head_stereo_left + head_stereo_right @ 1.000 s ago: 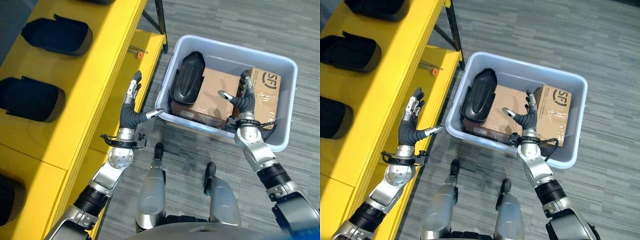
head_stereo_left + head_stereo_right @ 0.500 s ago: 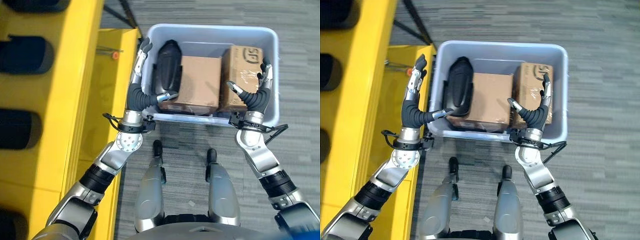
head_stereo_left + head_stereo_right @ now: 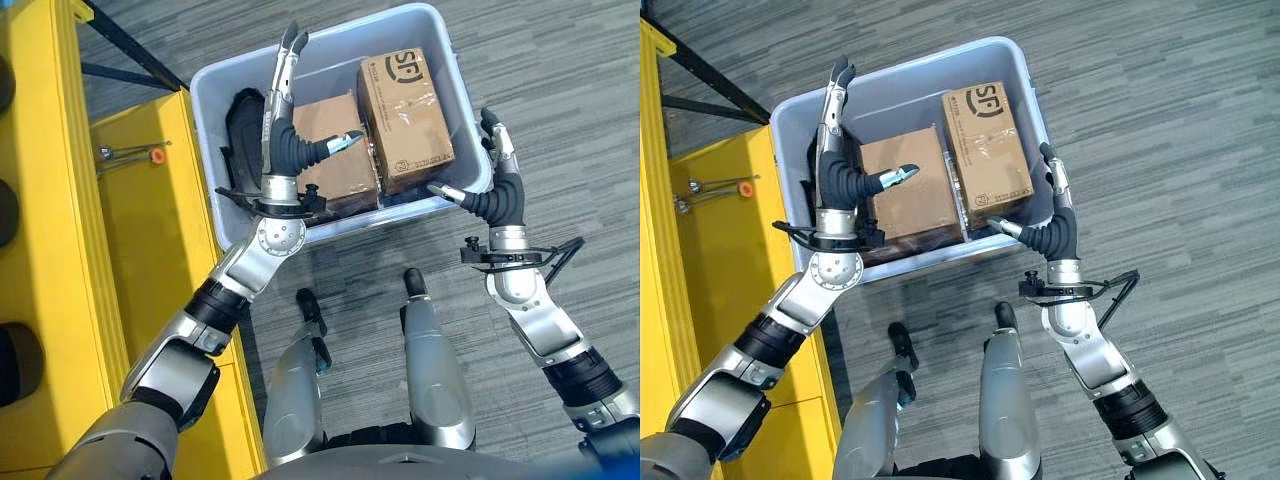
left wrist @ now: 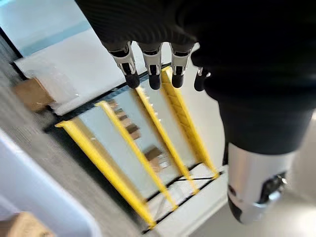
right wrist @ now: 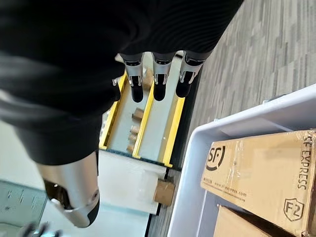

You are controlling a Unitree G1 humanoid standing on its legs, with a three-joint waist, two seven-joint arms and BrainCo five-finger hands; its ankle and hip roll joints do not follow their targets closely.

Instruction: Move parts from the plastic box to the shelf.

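We look down on the plastic box (image 3: 210, 85), a pale grey tub sitting on the grey carpet (image 3: 560, 90) just beside the yellow shelf (image 3: 45, 200). Inside it we see a black part (image 3: 240, 125) lying against the wall nearest the shelf, a plain cardboard carton (image 3: 335, 150) next to it, and a second, printed carton (image 3: 405, 105) on the far side, resting a little higher than the first. Our left hand (image 3: 290, 150) hangs over the box, above the black part and the plain carton, its fingers (image 3: 288, 50) straight and pointing away from us, thumb stuck out over the carton; it holds nothing. Our right hand (image 3: 1050, 225) is just outside the box's right wall, near the printed carton, fingers straight and spread from the thumb, also empty. On the shelf's lower board we spot a small metal tool with an orange tip (image 3: 130, 153). At the shelf's outer edge dark parts (image 3: 15, 360) sit in a row.
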